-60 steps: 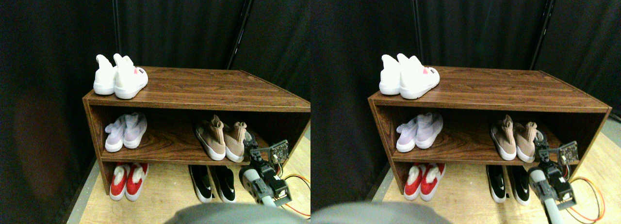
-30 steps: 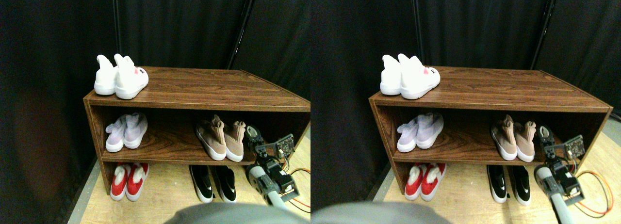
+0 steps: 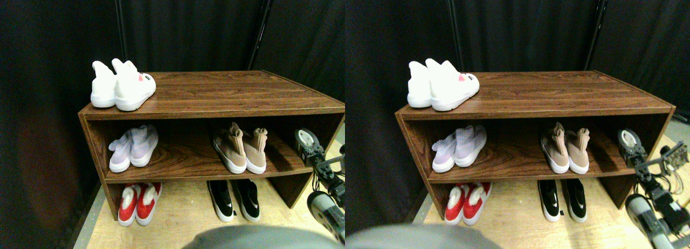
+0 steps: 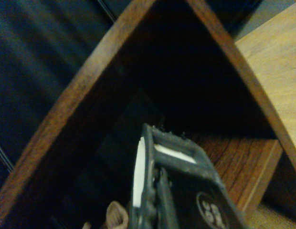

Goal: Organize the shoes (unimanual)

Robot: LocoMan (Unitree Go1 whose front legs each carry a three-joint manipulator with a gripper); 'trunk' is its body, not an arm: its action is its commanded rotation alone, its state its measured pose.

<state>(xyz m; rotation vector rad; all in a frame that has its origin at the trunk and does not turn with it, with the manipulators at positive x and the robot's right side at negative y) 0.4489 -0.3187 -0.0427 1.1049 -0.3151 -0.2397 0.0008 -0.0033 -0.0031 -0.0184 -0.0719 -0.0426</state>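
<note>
Hand [image 3: 308, 144] first: we are hovering it at the right end of the shelf unit's [image 3: 215, 87] middle shelf, empty as far as we can see, though we cannot tell whether it is released or clenched. Our tan shoes [image 3: 240, 149] are sitting paired on that shelf, well apart from us, and the black slip-ons [image 3: 234, 199] are resting on the floor below, likely already tidy.

Dark wood-grain shelf [image 3: 215, 90], smooth with slight sheen; tan shoes [image 3: 240, 149] of matt knit cloth, white soles.
</note>
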